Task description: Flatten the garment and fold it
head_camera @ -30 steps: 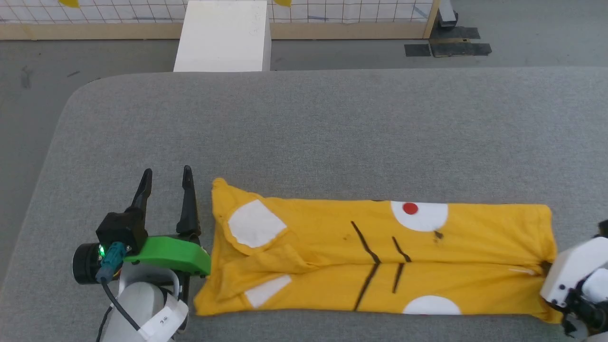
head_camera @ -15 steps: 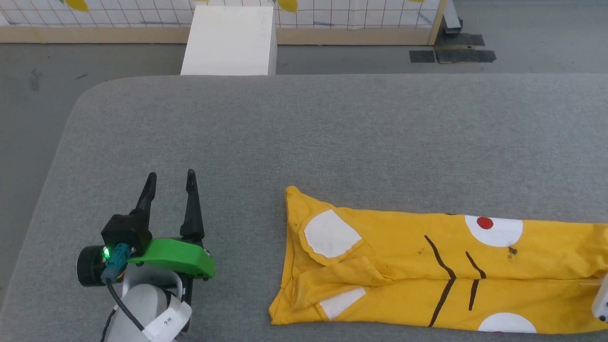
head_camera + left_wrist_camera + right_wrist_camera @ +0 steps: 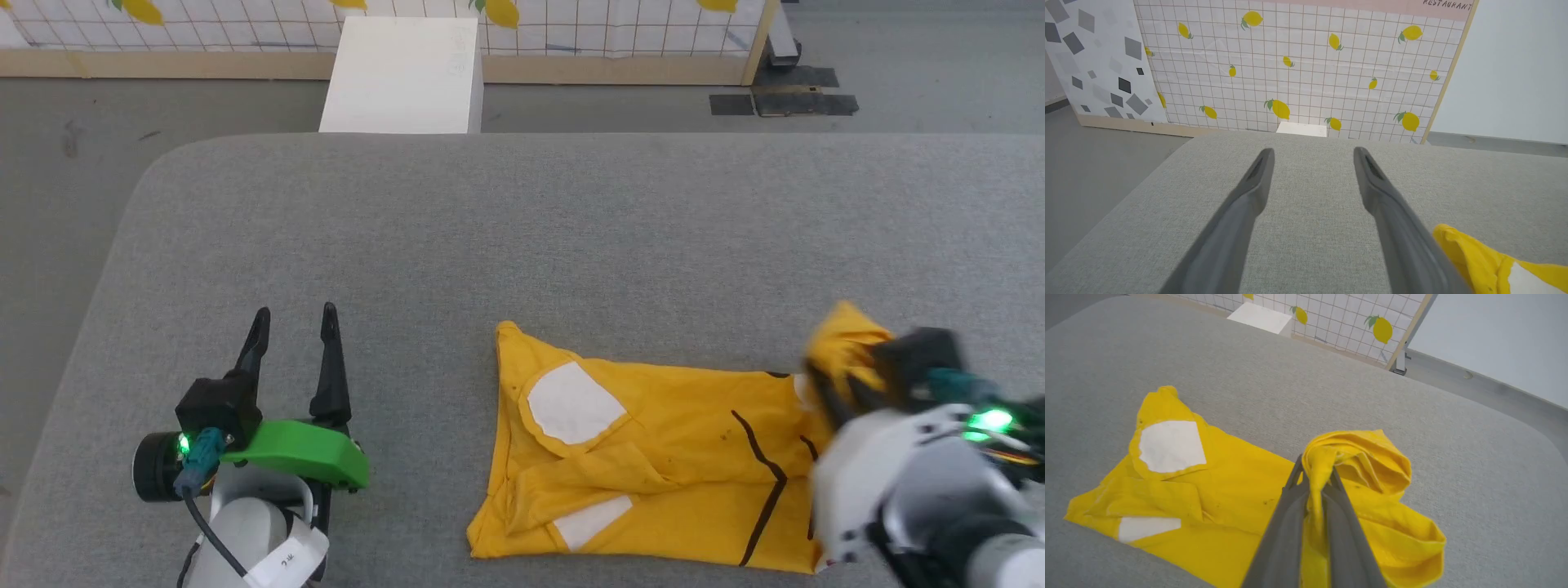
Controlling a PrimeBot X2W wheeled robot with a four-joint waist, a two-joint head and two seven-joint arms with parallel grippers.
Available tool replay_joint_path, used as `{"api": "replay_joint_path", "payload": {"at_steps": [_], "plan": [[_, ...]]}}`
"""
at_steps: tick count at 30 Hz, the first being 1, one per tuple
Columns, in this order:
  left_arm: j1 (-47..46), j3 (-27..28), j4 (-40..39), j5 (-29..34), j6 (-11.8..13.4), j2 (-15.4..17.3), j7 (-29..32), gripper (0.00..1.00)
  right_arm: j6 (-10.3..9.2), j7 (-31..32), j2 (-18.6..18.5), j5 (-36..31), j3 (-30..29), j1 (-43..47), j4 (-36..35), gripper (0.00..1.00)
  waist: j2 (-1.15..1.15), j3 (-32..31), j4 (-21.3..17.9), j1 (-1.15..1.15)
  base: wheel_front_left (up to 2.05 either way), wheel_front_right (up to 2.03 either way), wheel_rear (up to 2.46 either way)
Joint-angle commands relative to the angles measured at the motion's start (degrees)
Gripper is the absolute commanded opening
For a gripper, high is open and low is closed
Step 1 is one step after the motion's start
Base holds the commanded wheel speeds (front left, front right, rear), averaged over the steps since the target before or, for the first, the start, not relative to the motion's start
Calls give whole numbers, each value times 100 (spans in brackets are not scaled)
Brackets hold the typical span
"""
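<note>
Your colours: yellow garment (image 3: 678, 425) on grey surface (image 3: 522, 229)
You see white patches and black strokes on it; the wall (image 3: 1298, 69) has a white grid with yellow lemons

Right gripper (image 3: 1315, 475) pinched tight on bunched end of yellow shirt (image 3: 1241, 473), held above grey bench (image 3: 1331, 388). Rest of shirt flat mid-bench, white patches showing. White box (image 3: 1259, 317) beyond far edge.

grey pad (image 3: 522, 229) open left and beyond garment (image 3: 653, 441); white box (image 3: 400, 73) past far edge

One garment (image 3: 678, 433), two end effectors (image 3: 294, 314) (image 3: 1316, 468), one box (image 3: 400, 77)
</note>
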Motion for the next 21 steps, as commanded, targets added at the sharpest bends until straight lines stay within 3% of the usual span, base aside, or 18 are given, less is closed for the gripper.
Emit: {"api": "replay_joint_path", "payload": {"at_steps": [1,6,10,20,21], "plan": [[-49,12,18,25,-35,-25,-26,100,-10,31,-85,17,380,-224,-42,0,0,37,41,0,0,0,0],[-115,-51,12,39,-57,-47,-26,100,-10,30,-247,79,1777,-1060,563,0,0,167,178,0,0,0,0],[-193,-112,25,29,-61,-62,-26,100,-10,-117,-34,277,2571,-1697,1399,0,0,309,322,0,0,0,0],[-366,-239,89,-33,-44,-84,-26,100,-10,-386,203,935,3679,-2508,3490,0,0,578,639,0,0,0,0],[-381,-259,106,-46,-35,-87,-26,100,-10,-372,205,1183,3873,-2640,3922,9,0,595,665,0,0,0,0]]}}
